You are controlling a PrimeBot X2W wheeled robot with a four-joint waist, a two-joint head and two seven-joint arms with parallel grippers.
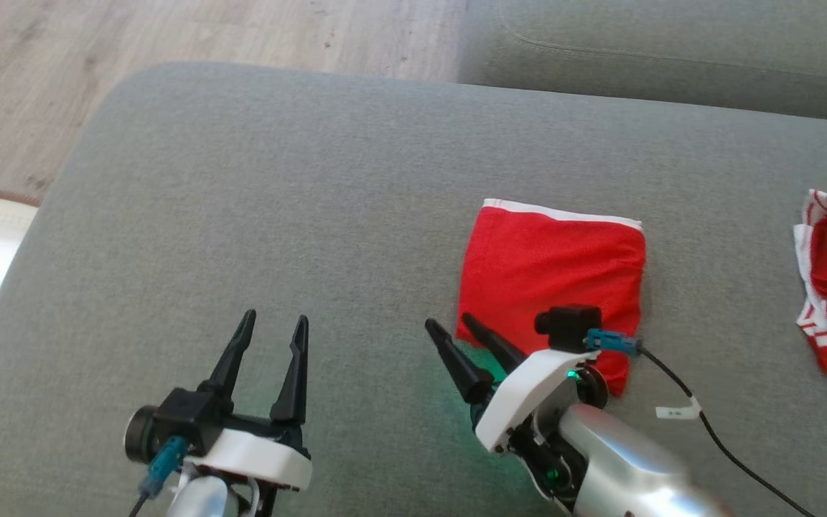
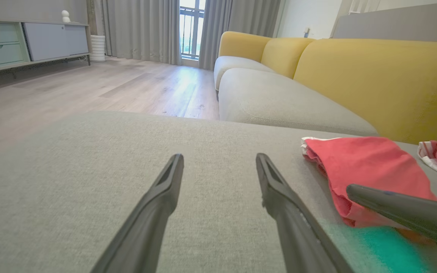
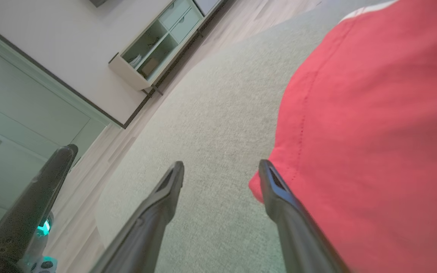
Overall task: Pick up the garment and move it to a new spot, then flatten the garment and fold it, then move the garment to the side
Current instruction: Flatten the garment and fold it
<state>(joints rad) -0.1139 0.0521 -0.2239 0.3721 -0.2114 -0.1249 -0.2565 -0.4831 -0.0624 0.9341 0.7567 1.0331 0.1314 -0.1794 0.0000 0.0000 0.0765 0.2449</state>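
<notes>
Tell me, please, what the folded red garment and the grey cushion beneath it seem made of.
The folded red garment: likely thin matte fabric, going by soft wrinkles, a stitched seam and white trim. The grey cushion: apparently woven upholstery cloth, matte, with a fine speckled weave.

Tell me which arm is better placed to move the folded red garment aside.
Right. The right gripper is open at the near corner of the garment, fingers pointing along its edge. The left gripper is open over bare cushion, well apart from it.
</notes>
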